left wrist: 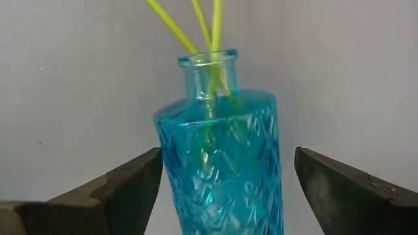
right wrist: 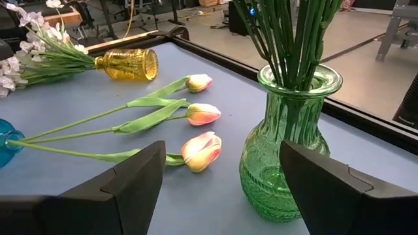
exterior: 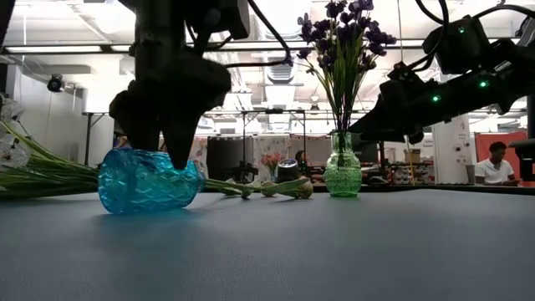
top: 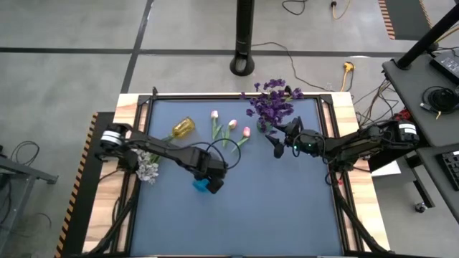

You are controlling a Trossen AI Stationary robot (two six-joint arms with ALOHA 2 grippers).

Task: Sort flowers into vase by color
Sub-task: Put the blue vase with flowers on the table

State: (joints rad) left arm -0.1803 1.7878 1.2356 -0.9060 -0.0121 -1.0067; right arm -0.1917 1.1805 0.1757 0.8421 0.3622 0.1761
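The blue glass vase [left wrist: 219,163] lies on its side on the blue mat [top: 200,185], with three pink tulip [right wrist: 201,150] stems stuck in its mouth and the buds resting on the mat. My left gripper [left wrist: 228,156] is open and comes down over the vase body [exterior: 146,182], one finger on each side. The green vase [right wrist: 287,163] stands upright and holds the dark purple blooms [top: 272,104]. My right gripper [right wrist: 222,170] is open, just in front of the green vase, and holds nothing. My left gripper straddles the blue vase's body from above. One finger [left wrist: 140,176] stands right at the glass wall [left wrist: 166,163], and I cannot tell whether it touches. The other finger [left wrist: 326,176] is clear of it. The vase lies on the mat.
A yellow vase [top: 183,128] lies on its side toward the far left, and the white-lavender sprigs [top: 148,169] reach from its mouth toward the left edge. The mat's near half is bare. The table frame runs along the far edge behind the green vase [top: 267,127].
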